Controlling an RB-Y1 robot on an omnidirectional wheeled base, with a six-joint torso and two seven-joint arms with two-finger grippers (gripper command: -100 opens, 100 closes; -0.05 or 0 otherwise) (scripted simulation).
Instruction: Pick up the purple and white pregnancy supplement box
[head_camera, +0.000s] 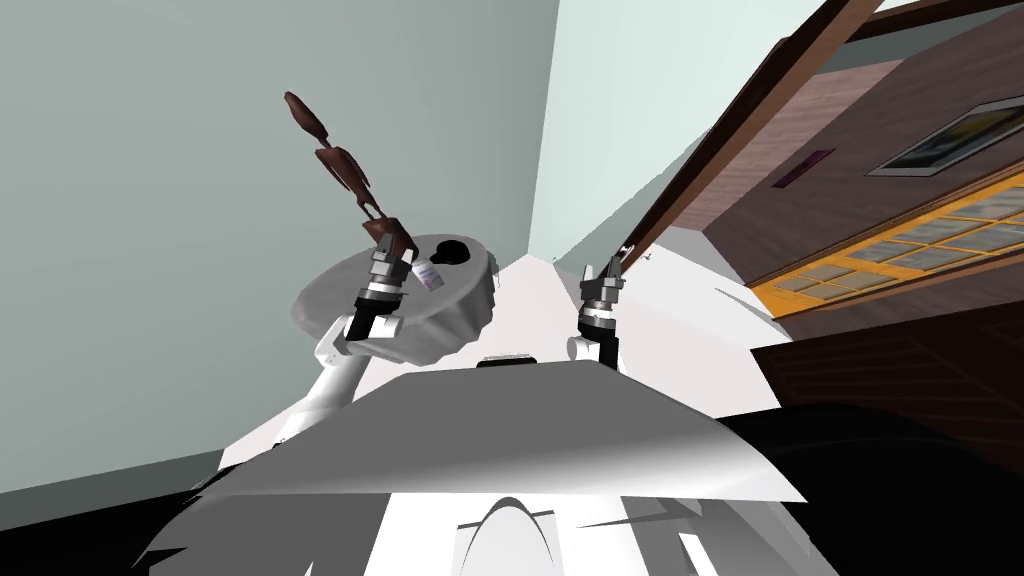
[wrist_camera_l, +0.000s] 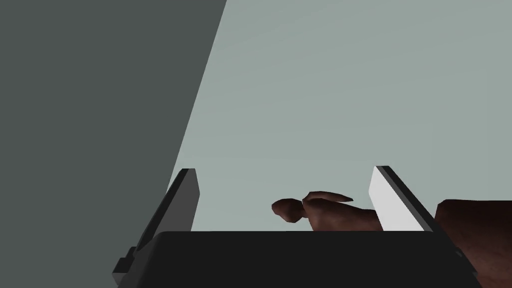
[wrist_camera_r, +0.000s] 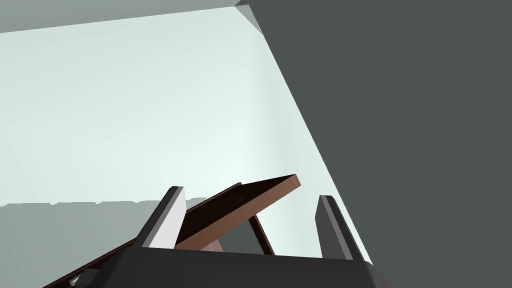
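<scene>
The small white and purple box (head_camera: 428, 274) lies on a round grey top (head_camera: 335, 300) that has a black object (head_camera: 452, 250) toward its far side. My left gripper (head_camera: 390, 260) hovers over this top, and the box sits just to its right in the head view. Whether they touch I cannot tell. In the left wrist view the left gripper (wrist_camera_l: 283, 169) is open, and a dark brown shape (wrist_camera_l: 325, 212) sits low between the fingers, not the box. My right gripper (head_camera: 603, 268) is raised apart on the right, and it (wrist_camera_r: 250, 192) stands open and empty.
A tall dark brown knobbly figure (head_camera: 340, 165) rises from the round top right behind the left gripper. A grey-green wall stands close behind. A brown door (head_camera: 740, 130) stands open on the right, and its top edge (wrist_camera_r: 235, 205) lies past the right fingers.
</scene>
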